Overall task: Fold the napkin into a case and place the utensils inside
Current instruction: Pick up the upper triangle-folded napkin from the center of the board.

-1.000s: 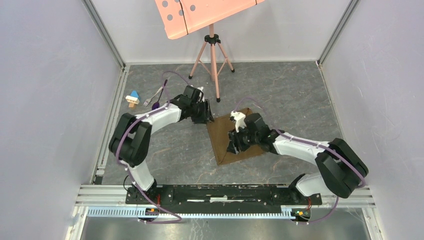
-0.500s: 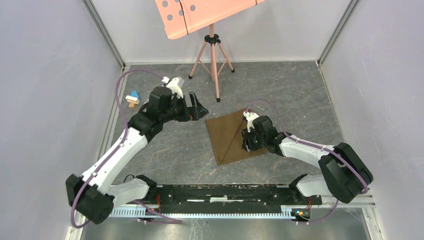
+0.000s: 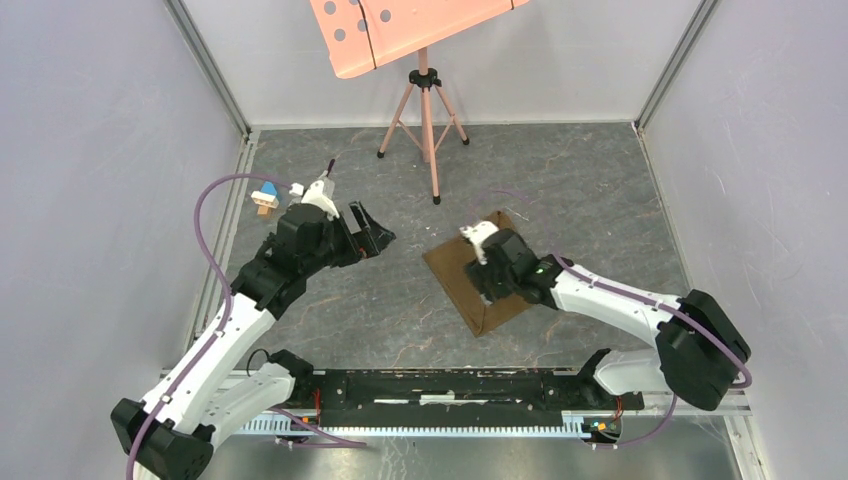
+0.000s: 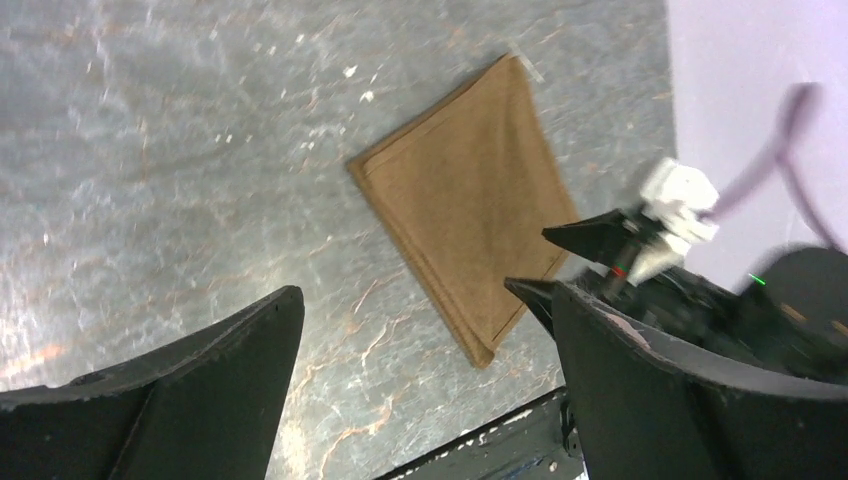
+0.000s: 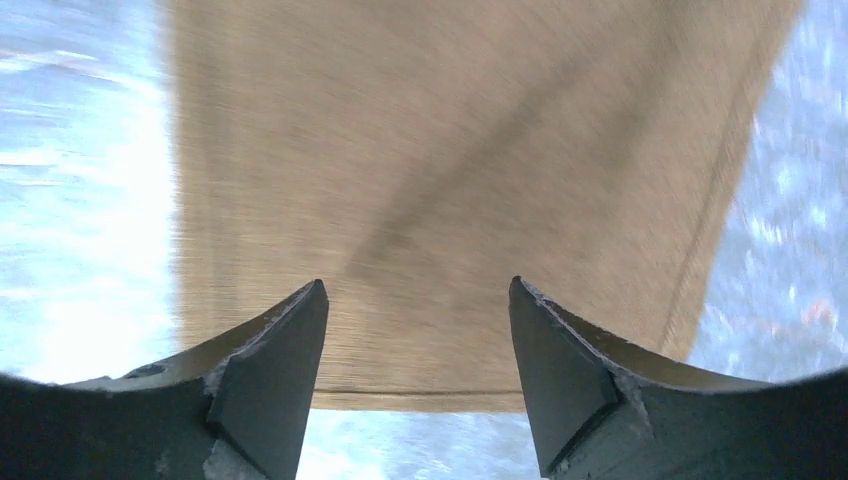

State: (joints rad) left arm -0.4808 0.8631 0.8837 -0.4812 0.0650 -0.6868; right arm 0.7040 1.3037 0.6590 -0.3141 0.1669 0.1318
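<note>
Olive napkin (image 3: 452, 268), part-folded, lies toward 4 o'clock. Left gripper (image 4: 428, 292) and right gripper (image 5: 418, 340) gape empty. Next, probably pinch an edge.

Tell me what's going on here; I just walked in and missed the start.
The right claw is open just above an olive-brown napkin, which lies folded into a rectangle on the table. The left claw, also open, hangs over bare table off to the napkin's left, holding nothing. Only a utensil's dark handle shows past the left claw.
</note>
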